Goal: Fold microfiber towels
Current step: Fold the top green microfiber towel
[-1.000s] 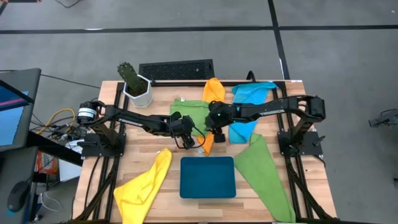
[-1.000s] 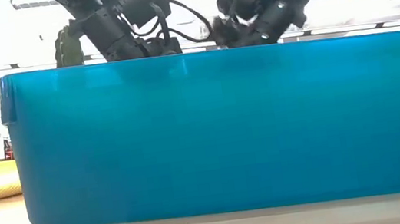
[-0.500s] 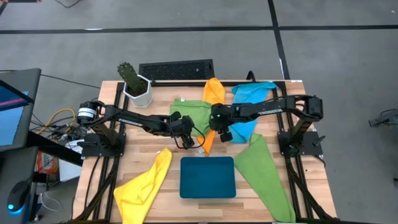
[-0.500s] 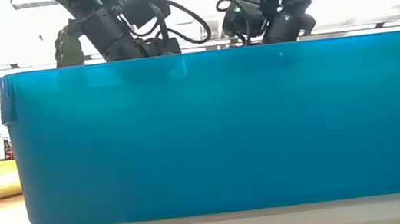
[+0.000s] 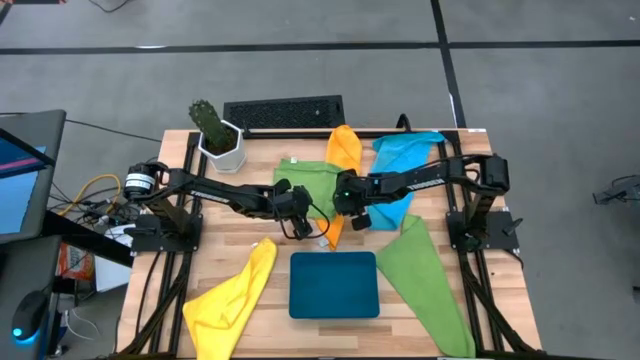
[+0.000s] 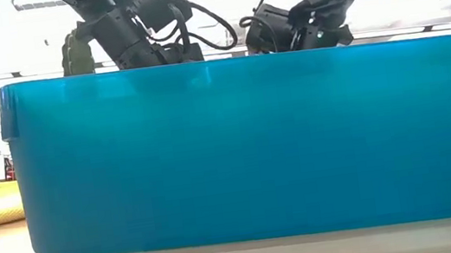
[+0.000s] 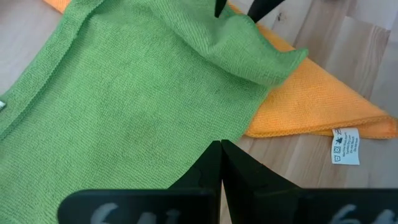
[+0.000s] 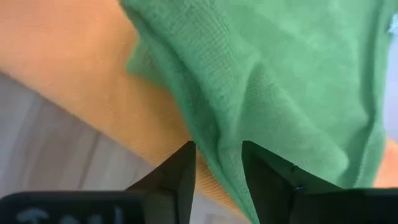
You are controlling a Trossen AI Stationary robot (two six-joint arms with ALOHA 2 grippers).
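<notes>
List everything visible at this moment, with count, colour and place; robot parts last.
Green towels: 2; one at table centre between the arms, overlapping the orange one; one on the right front part.
Orange towel: 1, rear centre, running forward under the green one's edge.
Blue towel: 1, sky-blue, rear right.
Yellow towel: 1, front left.
Tray: 1, dark teal, front centre.
Potted cactus: 1, green in a white pot, rear left.
Keyboard: 1, black, rear edge.
Table: 1, light wood.
Left end effector: shut, at the centre green towel's front edge.
Right end effector: fingers apart around a fold of that towel.
</notes>
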